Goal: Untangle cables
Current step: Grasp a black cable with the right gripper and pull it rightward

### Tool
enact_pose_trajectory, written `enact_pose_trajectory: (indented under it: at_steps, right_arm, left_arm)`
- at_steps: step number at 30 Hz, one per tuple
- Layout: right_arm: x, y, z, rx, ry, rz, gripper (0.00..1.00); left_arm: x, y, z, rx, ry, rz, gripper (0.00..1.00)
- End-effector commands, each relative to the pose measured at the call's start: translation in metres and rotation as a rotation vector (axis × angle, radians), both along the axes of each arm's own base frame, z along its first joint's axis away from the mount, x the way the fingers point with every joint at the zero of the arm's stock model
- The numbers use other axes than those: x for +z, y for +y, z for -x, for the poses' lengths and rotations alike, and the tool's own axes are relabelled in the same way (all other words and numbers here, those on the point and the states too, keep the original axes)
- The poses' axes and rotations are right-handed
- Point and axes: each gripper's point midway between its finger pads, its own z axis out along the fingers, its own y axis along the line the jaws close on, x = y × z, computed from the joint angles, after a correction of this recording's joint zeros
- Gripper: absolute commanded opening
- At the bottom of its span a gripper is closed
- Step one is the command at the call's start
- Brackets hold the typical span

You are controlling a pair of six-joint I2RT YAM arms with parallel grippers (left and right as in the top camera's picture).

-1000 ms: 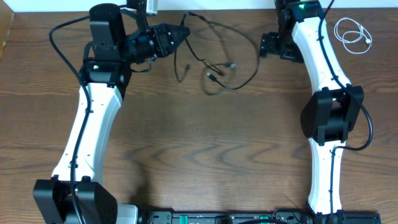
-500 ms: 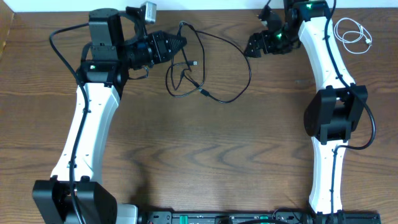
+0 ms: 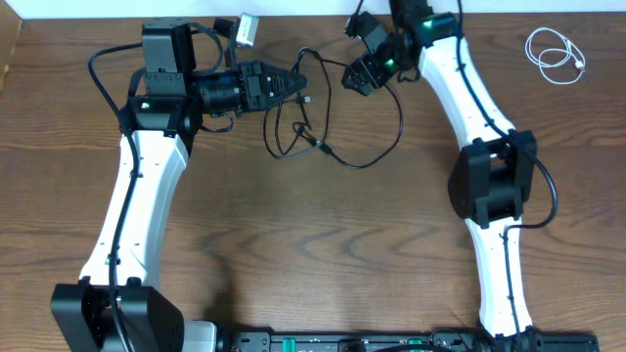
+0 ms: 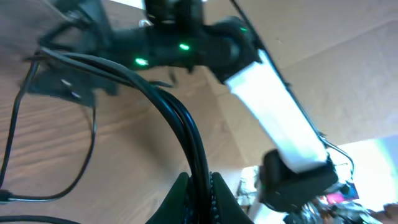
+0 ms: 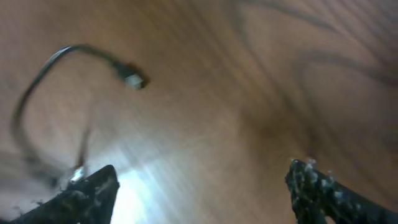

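Left gripper (image 3: 296, 86) is pinching the black cable (image 3: 337, 132). In the left wrist view the cord runs straight down between the pressed fingertips (image 4: 186, 186), and it looks like two strands side by side, though blur makes that uncertain. Right gripper (image 3: 357, 73) is spread wide, with nothing between its fingers (image 5: 87, 193); only bare wood and a small plug (image 5: 132, 79) lie beneath it.

The black cable hangs in overlapping loops from the raised left gripper, near the middle of the table's far edge. The white cable (image 3: 555, 51) sits coiled by the far right corner, well apart from it.

If the left gripper does hold a doubled strand, pulling could cinch the loops tighter instead of opening them. The two grippers are also near each other, so the right one closing could catch the wrong strand or knock the left fingers. A hard tug toward the far edge could drag the cord off the table.

The left arm rises from the near left corner and its wrist turns rightward along the far edge. The right arm leans from the near right across to the far middle, its gripper angled down toward the loops.
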Motion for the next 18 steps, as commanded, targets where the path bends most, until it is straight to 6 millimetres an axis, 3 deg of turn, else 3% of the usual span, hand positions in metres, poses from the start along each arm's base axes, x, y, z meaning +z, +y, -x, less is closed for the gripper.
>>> enact_pose_trajectory:
  at_steps: [1,3,6,8,13,16,18]
  right_arm:
    - [-0.012,-0.011,-0.013,-0.075,-0.008,0.035,0.75]
    - [-0.01,-0.01,-0.015,-0.101,-0.004,0.02,0.56]
    - [-0.013,-0.013,-0.011,-0.122,0.03,0.02,0.18]
    - [-0.014,-0.015,-0.007,-0.126,0.051,0.025,0.03]
    - [0.002,-0.02,0.012,-0.127,0.102,0.042,0.01]
    - [0.034,-0.027,0.025,-0.164,0.112,0.036,0.01]
    - [0.057,-0.033,0.033,-0.204,0.122,0.02,0.01]
  left_arm:
    - [0.023,-0.005,0.017,-0.07,-0.048,0.04,0.07]
    - [0.018,-0.003,0.014,-0.046,-0.033,0.022,0.07]
    - [0.007,0.002,0.004,0.027,-0.011,-0.034,0.08]
    - [-0.003,0.007,-0.002,0.082,0.012,-0.078,0.07]
    - [-0.05,0.037,-0.018,0.299,0.134,-0.288,0.08]
    - [-0.079,0.05,-0.017,0.386,0.208,-0.429,0.09]
    - [-0.097,0.054,-0.014,0.42,0.246,-0.519,0.17]
